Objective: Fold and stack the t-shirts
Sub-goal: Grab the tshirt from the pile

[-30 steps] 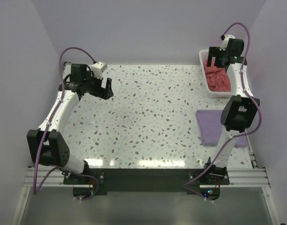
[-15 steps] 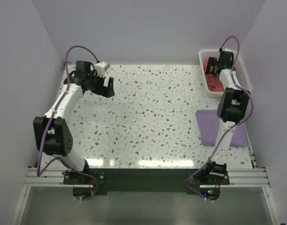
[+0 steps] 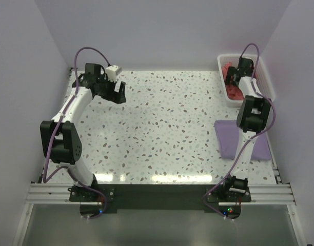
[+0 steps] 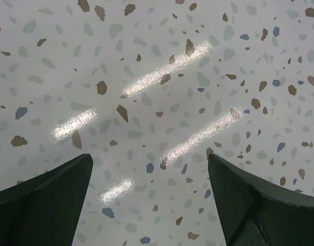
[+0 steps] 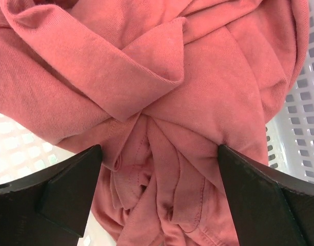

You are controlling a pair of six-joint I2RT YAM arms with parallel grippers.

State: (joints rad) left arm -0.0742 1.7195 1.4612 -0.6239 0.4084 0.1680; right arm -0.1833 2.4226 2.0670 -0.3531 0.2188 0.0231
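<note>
At the far right corner of the worktop (image 3: pixel 167 123), the salmon t-shirt (image 5: pixel 162 102) is lying crumpled in the white basket (image 5: pixel 306 143), soft and limp, and the right arm's jaws are hanging wide open, empty, over a bunched fold that is probably offering the surest pinch.

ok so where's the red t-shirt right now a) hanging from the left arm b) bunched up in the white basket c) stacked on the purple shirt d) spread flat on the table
b, the red t-shirt lies crumpled inside the white basket, with the right fingers standing open above it.
</note>
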